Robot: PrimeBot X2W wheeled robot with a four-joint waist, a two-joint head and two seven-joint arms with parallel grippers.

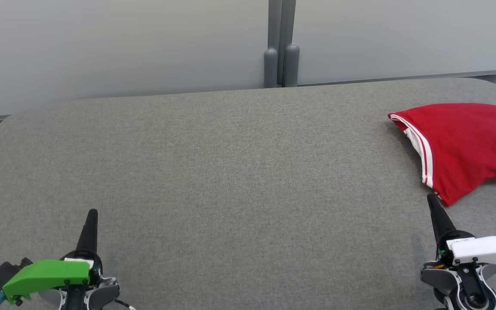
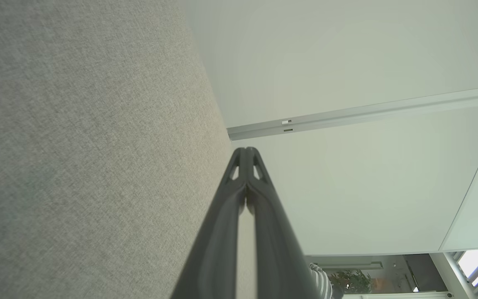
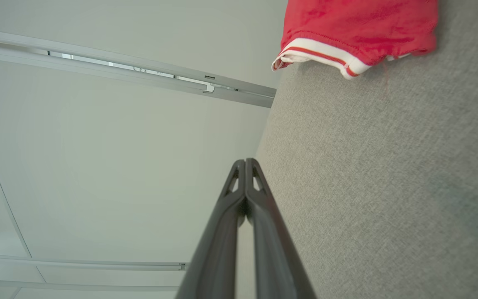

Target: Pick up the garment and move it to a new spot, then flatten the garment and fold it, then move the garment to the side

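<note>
Down low on the left, the left gripper (image 1: pixel 92 215) sits over the near part of the gray table (image 1: pixel 230 181). Its two dark fingers are pressed tight together and hold nothing. The right gripper (image 1: pixel 431 199) is down low on the right, its fingers pressed together and empty too. Near its tip lies the red garment (image 1: pixel 467 146) with white stripes, by the table's right edge. Behind the table stands a pale wall (image 1: pixel 123 43).

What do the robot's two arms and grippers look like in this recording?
Left gripper: long, tapering dark jaws on a black hub, under a bright green cover with a teal piece at its end. Right gripper: the same dark jaws, with a white cover, grey-black housing and thin cables. Near the tips each jaw has a small triangular cut-out.
</note>
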